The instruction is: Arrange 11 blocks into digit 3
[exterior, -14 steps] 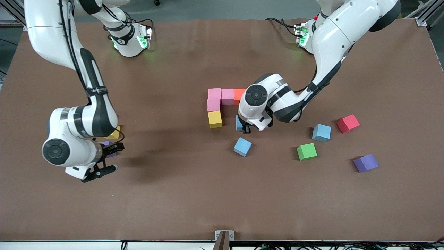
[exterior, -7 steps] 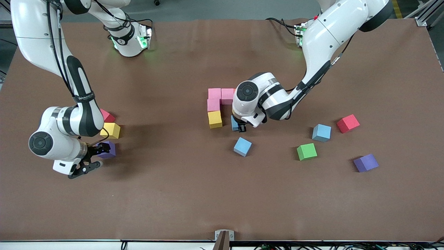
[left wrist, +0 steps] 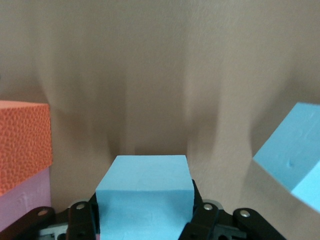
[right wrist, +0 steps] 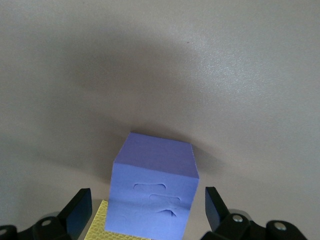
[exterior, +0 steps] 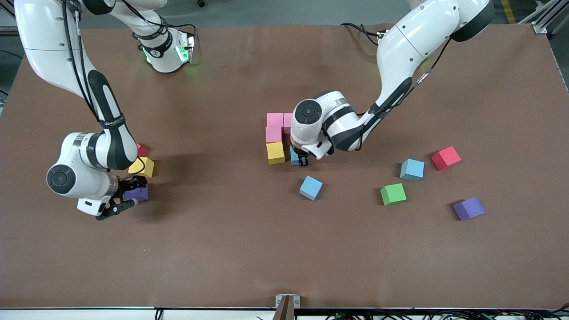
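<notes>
- Front view: on the brown counter the left claw is closed on a light blue cube, which sits just beside a yellow cube; whether the two touch is hard to tell under the wrist.
- That yellow cube ends a short column with a pink cube and a corner pink cube farther from the camera. A third pink cube beside the corner is partly hidden by the left arm.
- Loose toward the left arm's end lie another light blue cube, a green cube, a third blue cube, a red cube and a purple cube.
- The right claw hangs wide open at a second purple cube, toward the right arm's end. A second yellow cube and a red one lie beside it.
- Left wrist view: the blue cube is pinched between the black fingers. An orange cube lies beside a pink one at the edge, and the loose blue cube shows too.
- Right wrist view: the purple cube stands between the spread fingers, with neither touching it. A yellow corner peeks from under it.
</notes>
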Available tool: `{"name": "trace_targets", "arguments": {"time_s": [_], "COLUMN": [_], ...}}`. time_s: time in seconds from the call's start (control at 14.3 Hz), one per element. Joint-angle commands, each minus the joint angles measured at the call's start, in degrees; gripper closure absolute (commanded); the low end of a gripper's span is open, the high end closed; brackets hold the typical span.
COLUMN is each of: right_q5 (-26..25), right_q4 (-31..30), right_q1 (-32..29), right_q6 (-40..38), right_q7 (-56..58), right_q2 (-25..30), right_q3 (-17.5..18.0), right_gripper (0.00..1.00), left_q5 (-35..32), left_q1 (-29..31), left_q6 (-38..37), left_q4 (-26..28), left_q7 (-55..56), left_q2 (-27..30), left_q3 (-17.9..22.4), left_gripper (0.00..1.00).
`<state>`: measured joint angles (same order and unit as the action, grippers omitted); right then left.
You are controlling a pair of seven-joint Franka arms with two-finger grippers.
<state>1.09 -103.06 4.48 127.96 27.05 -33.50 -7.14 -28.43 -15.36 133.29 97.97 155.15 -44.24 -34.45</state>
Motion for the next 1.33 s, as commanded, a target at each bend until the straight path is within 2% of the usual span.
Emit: {"name": "trace_targets", "arguments": {"time_s": [0.0, 0.07, 0.21, 0.35, 0.56, 0.7, 0.84, 1.26], "right_q5": [0.8, 0.8, 0.8, 0.8, 0.8, 0.8, 0.8, 0.8], "right_q4": [-3.7, -3.9, -4.1, -4.1, -3.9, -2.9, 0.5, 9.6], "right_q1": [-1.2, -1.1, -1.1, -1.1, -0.4, 1.0, 3.4, 10.2], "right_q6": [4.1, 4.9, 4.8, 4.9, 4.3, 3.3, -1.1, -9.9], "right_q7": [0.1, 0.1, 0.1, 0.1, 0.0, -0.4, -1.3, -13.4], "right_q2": [2.1, 2.0, 2.1, 2.1, 2.3, 2.7, 2.7, 2.3], "right_q3": [1.1, 1.1, 1.1, 1.0, 1.0, 0.9, 0.5, 0.7], "right_gripper": [0.0, 0.0, 0.13, 0.42, 0.71, 0.75, 0.75, 0.75], "left_q5": [-3.1, -3.9, -7.7, -9.5, -9.5, -9.5, -9.3, -8.9], "left_q1": [-0.7, -0.7, -1.4, -1.4, -1.6, -2.7, -2.8, -3.3], "left_q6": [2.1, 2.4, 3.0, 3.0, 3.1, 3.1, 3.1, 3.1], "left_q4": [0.1, 0.0, -0.1, -0.2, -0.3, -0.5, -0.6, -0.6], "left_q7": [2.3, 3.0, 5.8, 6.7, 6.6, 6.6, 6.7, 6.9], "left_q2": [-1.0, -1.6, -2.5, -2.9, -3.0, -3.0, -3.0, -3.0], "left_q3": [0.4, 0.4, 0.4, 0.6, 0.6, 0.6, 0.6, 0.6], "left_gripper": [0.81, 0.81, 0.81, 0.81, 0.81, 0.81, 0.81, 0.81]}}
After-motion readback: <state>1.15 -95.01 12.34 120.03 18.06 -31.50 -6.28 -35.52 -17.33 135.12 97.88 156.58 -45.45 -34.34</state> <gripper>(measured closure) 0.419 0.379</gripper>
